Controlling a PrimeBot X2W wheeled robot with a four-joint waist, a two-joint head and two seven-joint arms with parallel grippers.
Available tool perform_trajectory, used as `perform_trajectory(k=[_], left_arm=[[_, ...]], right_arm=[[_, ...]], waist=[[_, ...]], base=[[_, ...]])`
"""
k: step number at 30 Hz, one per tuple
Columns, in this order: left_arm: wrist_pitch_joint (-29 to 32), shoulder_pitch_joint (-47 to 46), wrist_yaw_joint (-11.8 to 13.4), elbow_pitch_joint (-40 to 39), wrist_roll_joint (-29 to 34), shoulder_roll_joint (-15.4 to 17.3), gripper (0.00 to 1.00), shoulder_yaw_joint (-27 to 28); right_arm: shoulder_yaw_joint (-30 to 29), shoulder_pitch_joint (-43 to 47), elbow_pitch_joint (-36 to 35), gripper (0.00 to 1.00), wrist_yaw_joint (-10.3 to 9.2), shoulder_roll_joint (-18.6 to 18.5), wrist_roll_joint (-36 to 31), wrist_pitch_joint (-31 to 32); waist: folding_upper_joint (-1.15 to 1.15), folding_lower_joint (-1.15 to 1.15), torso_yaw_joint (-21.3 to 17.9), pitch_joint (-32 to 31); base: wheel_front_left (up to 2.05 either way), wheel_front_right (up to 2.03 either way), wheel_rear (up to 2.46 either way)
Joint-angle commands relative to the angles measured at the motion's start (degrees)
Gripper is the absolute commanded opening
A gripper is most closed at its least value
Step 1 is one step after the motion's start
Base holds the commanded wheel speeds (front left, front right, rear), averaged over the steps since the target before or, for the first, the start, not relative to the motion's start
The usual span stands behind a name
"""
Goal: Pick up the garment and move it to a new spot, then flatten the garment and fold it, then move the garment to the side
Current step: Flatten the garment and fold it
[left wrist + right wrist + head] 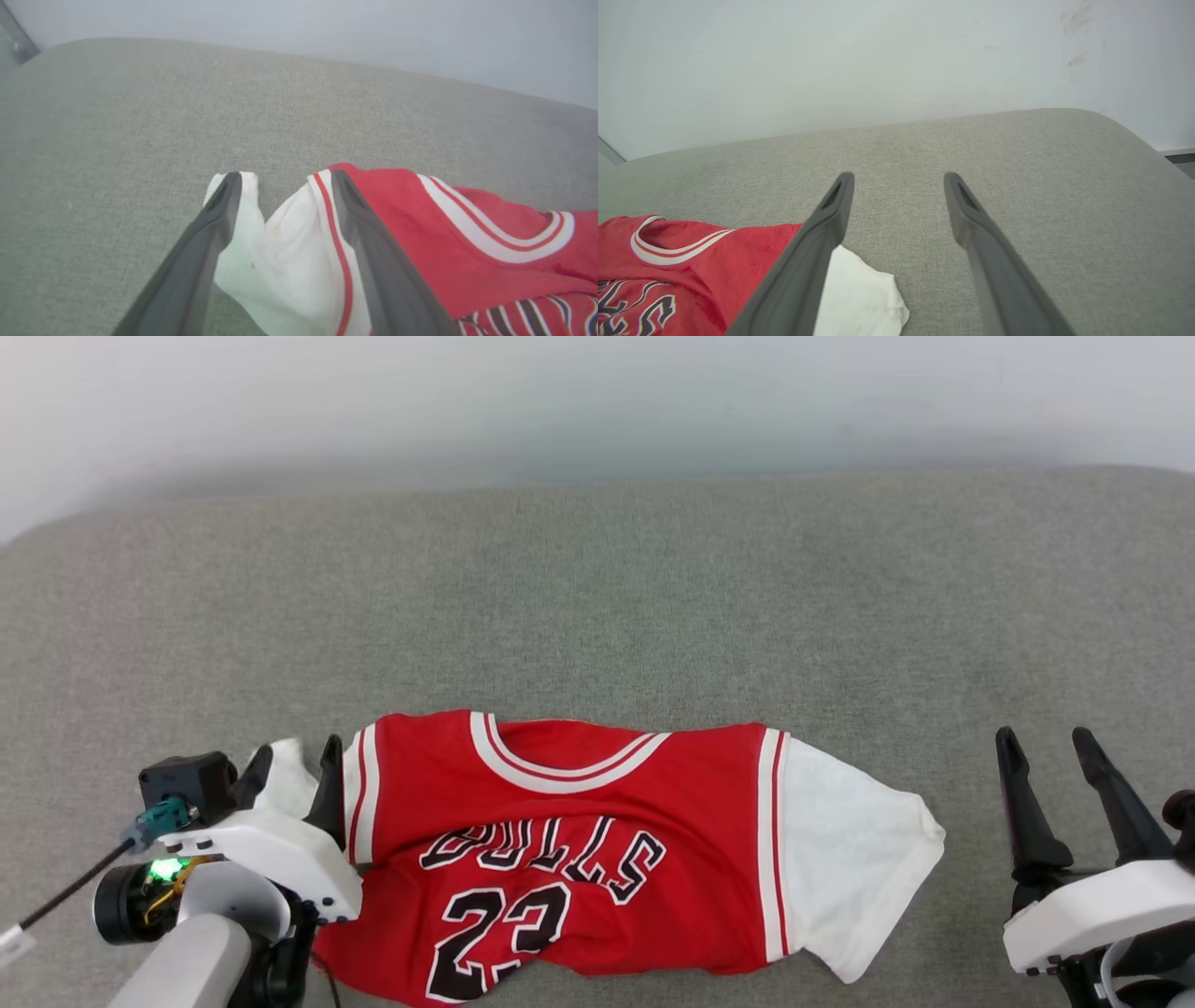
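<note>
Expect the red jersey-style shirt with white short sleeves point(597, 784) to handle as a light, limp cloth. It will likely sag and drag on the grey woven fabric surface point(597, 597) rather than slide, and it will bunch if lifted by one point. My judgement is that you should take it at the two shoulder seams, where the striped trim gives a doubled, firmer edge.

The shirt lies front up at 6 o'clock in the head view, with its neckline toward 12 o'clock. Red-and-white stripes trim the collar and armholes. Black, white-outlined letters and the number 23 read upright to you. The sleeve at 3 o'clock is spread fairly flat; the one at 9 o'clock is crumpled, and the hem at 6 o'clock is rumpled.

Your left gripper point(291, 779) is spread, its fingers straddling the crumpled sleeve. In the left wrist view one finger sits over the sleeve's tip and the other over the striped seam; contact cannot be told. Your right gripper point(1044, 747) is also spread, holding nothing, at 3 o'clock of the shirt and apart from it.
</note>
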Motion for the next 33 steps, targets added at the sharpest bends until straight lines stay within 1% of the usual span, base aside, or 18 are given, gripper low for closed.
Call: perform_trajectory(k=[1, 5, 7, 9, 12, 14, 18, 21, 23, 25, 29, 33], left_arm=[[-1.01, -0.13, -0.17, -0.38, 0.53, -0.32, 1.0, -0.08], [-6.16, 0.9, 0.67, -3.51, 3.66, -0.98, 1.0, -0.92], [-8.4, 1.48, 1.61, -5.41, 5.41, -1.2, 1.0, -1.1], [-10.2, 1.93, 2.56, -8.07, 6.64, -1.84, 1.0, -0.98], [-11.35, 3.11, 3.95, -11.65, 8.77, -1.81, 1.0, -1.36], [-11.7, 3.67, 4.34, -13.61, 9.74, -1.42, 1.0, -1.52], [-11.29, 5.04, 5.41, -16.75, 10.71, -0.97, 1.0, -2.14], [-11.18, 5.68, 6.18, -18.79, 11.08, -1.14, 1.0, -2.49], [-11.19, 5.89, 6.57, -19.61, 11.09, -1.49, 1.0, -2.62], [-11.54, 5.59, 6.55, -20.19, 11.04, -2.2, 1.0, -2.59], [-11.95, 4.95, 5.98, -19.69, 10.66, -3.42, 1.0, -2.54], [-12.58, 4.46, 5.19, -19.05, 11.06, -4.68, 1.0, -2.25]], right_arm=[[0.04, 0.67, -0.18, 1.0, -0.02, -0.11, 0.3, 0.07], [0.18, 1.94, -0.26, 1.0, -0.02, -0.07, 0.34, 1.22], [-0.02, 2.54, -0.07, 1.0, -0.02, -0.04, 0.64, 2.1], [-0.48, 2.97, 0.41, 1.0, -0.02, -0.01, 1.12, 3.3], [-1.25, 3.84, 1.48, 1.0, -0.02, -0.51, 2.49, 5.93], [-2.48, 4.37, 2.83, 1.0, -0.02, -1.28, 3.87, 9.32], [-4.79, 3.49, 6.58, 1.0, -0.02, -4.13, 7.16, 20.49], [-4.93, 2.05, 8.12, 1.0, -0.02, -6.28, 9.92, 29.09], [-4.72, 1.04, 8.52, 1.0, -0.02, -7.46, 11.55, 33.35], [-4.03, 0.14, 8.91, 1.0, -0.02, -8.29, 12.36, 36.47], [-2.14, -2.62, 10.1, 1.0, -0.02, -9.76, 12.98, 40.0], [-0.13, -4.44, 14.4, 1.0, -0.02, -10.65, 13.52, 42.46]], waist=[[0.0, 0.0, 0.0, -1.41], [0.0, 0.0, 0.16, -3.57], [0.0, 0.0, 0.34, -4.26], [0.0, 0.0, 0.5, -4.63], [0.0, 0.0, 1.18, -4.88], [0.0, 0.0, 1.7, -4.71], [0.0, 0.0, 3.06, -3.85], [0.0, 0.0, 4.6, -2.8], [0.0, 0.0, 5.83, -1.79], [0.0, 0.0, 7.13, -0.76], [0.0, 0.0, 9.26, 1.36], [0.0, 0.0, 10.83, 2.64]], base=[[0.0, 0.0, 0.0], [0.0, 0.0, 0.0], [0.0, 0.0, 0.0], [0.0, 0.0, 0.0], [0.0, 0.0, 0.0], [0.0, 0.0, 0.0], [0.0, 0.0, 0.0], [0.0, 0.0, 0.0], [0.0, 0.0, 0.0], [0.0, 0.0, 0.0], [0.0, 0.0, 0.0], [0.0, 0.0, 0.0]])
